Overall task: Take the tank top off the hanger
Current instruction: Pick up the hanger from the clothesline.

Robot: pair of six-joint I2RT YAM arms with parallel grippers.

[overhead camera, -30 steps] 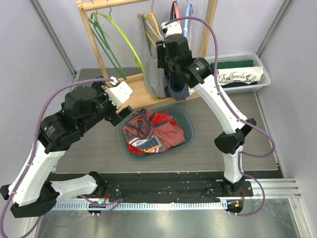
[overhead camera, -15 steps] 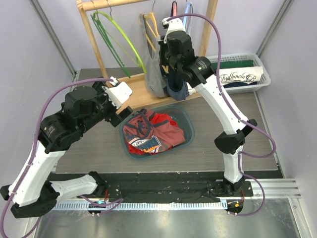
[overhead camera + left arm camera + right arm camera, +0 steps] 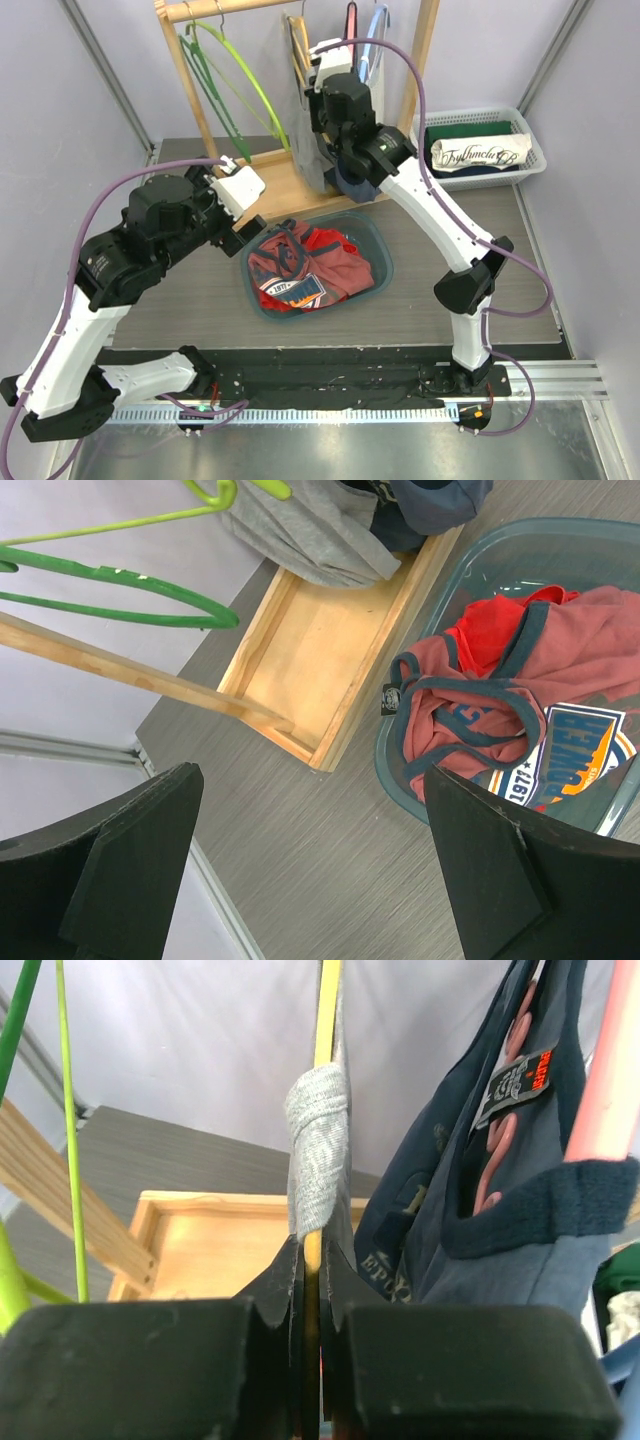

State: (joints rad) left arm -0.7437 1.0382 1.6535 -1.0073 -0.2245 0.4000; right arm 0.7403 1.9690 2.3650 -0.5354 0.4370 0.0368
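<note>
A grey tank top hangs on a yellow wooden hanger on the wooden rack. In the right wrist view its grey strap wraps the hanger's arm. My right gripper is shut on that hanger arm just below the strap. My left gripper is open and empty, held above the table left of the basin. The tank top's lower part shows in the left wrist view.
A navy top hangs on a red hanger right of the grey one. Green hangers hang at the left. The rack's wooden base lies behind a teal basin of red clothes. A white basket stands at the right.
My right gripper has moved up and left with the hanger, and the grey tank top has swung left, now edge-on. The left arm has not moved.
</note>
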